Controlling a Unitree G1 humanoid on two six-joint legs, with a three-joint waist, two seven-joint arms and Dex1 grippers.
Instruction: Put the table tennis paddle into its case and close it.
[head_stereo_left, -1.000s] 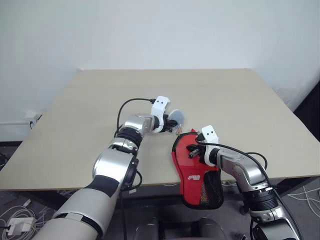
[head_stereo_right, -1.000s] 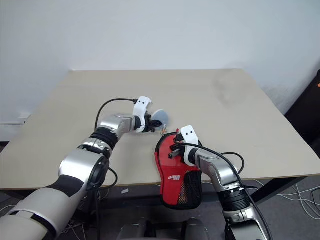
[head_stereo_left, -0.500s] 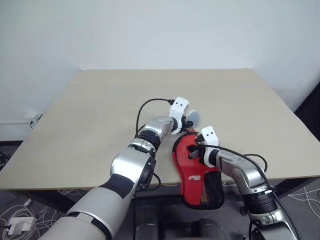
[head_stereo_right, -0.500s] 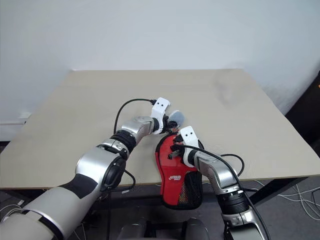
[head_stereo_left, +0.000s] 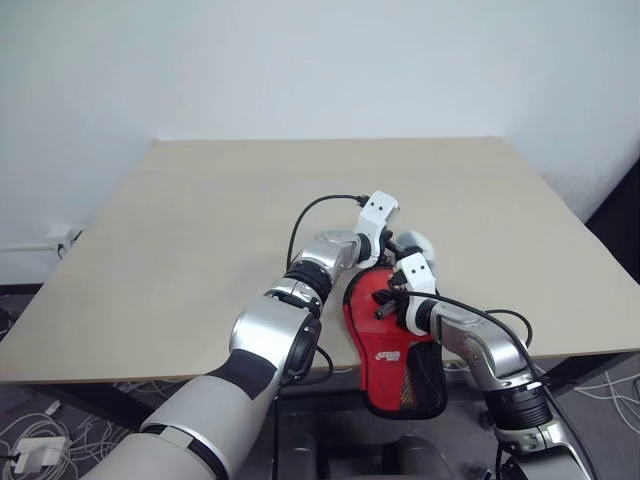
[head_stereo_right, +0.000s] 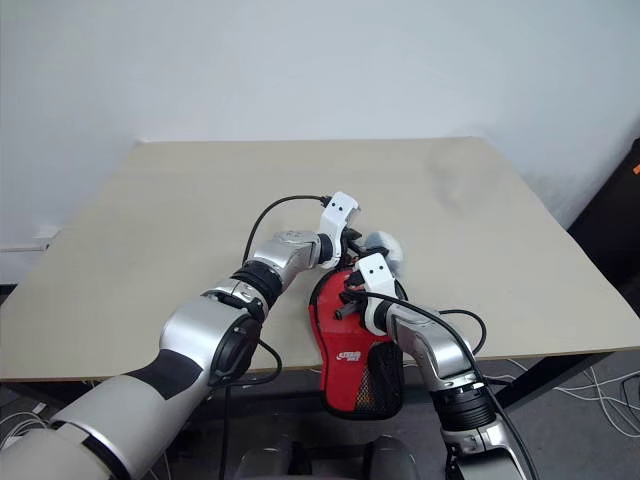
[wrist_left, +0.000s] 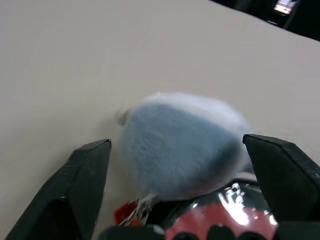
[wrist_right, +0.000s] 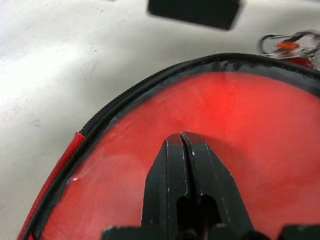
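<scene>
Red case (head_stereo_left: 392, 335) lies under my right fingers (wrist_right: 182, 150), pressed together; my left fingers (wrist_left: 85, 170) spread wide at its top edge.

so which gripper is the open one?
The left gripper: its fingers stand wide apart either side of a pale fluffy ball. The right gripper is shut, fingertips pressed on the red case.

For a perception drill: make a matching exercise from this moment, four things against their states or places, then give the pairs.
Things:
1. left gripper
2. right gripper
3. case
4. pale fluffy ball

States:
A. fingers shut, pressing on the clear red face
B. hanging partly over the table's near edge
C. fingers spread wide
D. between the spread fingers

Pairs: 1-C, 2-A, 3-B, 4-D
</scene>
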